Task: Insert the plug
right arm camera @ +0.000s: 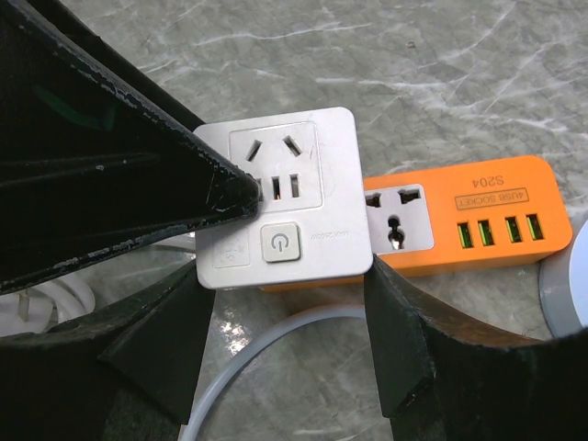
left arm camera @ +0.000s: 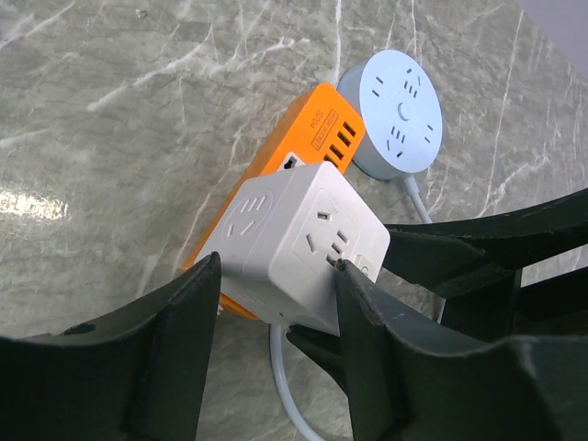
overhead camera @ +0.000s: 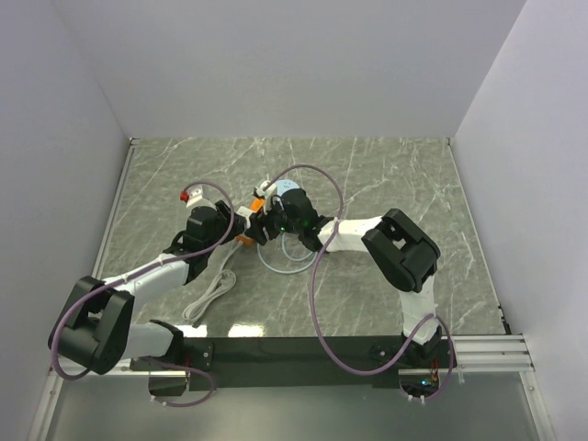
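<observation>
A white cube socket (left arm camera: 294,239) with a power button is held above an orange power strip (left arm camera: 317,129), which lies on the marble table. My left gripper (left arm camera: 280,271) is closing on the cube: one finger (left arm camera: 367,331) presses its socket face, the other (left arm camera: 175,340) meets its opposite edge by the strip. My right gripper (right arm camera: 285,280) grips the cube (right arm camera: 280,207) at its two lower corners, beside the strip (right arm camera: 459,225). In the top view both grippers (overhead camera: 241,225) (overhead camera: 273,223) meet at the table's middle, hiding most of the cube.
A round pale-blue socket (left arm camera: 400,110) lies right behind the strip, also in the top view (overhead camera: 290,189). A white cable (overhead camera: 209,292) coils toward the front left and loops under the cube (right arm camera: 248,367). A small red-and-white part (overhead camera: 186,196) sits on my left wrist.
</observation>
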You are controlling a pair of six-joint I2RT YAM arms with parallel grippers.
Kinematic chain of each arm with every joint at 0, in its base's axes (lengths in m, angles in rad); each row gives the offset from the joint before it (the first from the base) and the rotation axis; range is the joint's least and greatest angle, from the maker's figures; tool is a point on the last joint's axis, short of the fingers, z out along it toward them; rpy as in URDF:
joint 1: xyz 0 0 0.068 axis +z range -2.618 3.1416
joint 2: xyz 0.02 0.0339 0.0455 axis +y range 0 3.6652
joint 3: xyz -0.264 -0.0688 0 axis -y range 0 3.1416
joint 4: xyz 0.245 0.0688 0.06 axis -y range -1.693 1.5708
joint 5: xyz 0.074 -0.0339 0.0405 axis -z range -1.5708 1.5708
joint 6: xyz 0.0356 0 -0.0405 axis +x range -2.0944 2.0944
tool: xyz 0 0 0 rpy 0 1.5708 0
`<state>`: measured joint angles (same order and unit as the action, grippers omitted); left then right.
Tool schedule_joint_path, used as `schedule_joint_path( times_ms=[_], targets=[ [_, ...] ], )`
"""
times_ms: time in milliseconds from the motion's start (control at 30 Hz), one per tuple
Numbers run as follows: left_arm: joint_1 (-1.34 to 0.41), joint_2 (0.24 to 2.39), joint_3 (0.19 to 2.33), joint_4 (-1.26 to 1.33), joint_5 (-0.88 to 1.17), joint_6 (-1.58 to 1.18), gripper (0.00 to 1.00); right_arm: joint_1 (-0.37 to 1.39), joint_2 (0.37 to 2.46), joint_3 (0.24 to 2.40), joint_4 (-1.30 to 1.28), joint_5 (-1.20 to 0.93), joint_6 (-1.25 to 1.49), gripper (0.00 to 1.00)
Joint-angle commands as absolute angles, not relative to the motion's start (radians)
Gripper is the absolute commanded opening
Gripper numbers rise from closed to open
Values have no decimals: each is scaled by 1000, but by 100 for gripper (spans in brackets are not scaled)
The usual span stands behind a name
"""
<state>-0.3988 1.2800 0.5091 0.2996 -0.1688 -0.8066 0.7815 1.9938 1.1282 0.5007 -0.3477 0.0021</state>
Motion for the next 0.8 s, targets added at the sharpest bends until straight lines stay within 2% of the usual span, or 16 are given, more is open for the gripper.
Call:
schedule_joint_path(
  times_ms=[0,233,367,767],
  targets=[
    [-385,1327,463,155,-206,-769,51,788,1990,1146,420,-331,15,0],
    [-376,1354,460,169,-183,-775,44,788,1996,1160,407,-339,18,0],
    [-374,1391,459,175,-160,-782,36,792,2002,1166,400,-342,23,0],
    [-371,1474,443,225,-103,-819,34,819,2029,1207,318,-278,20,0]
  ],
)
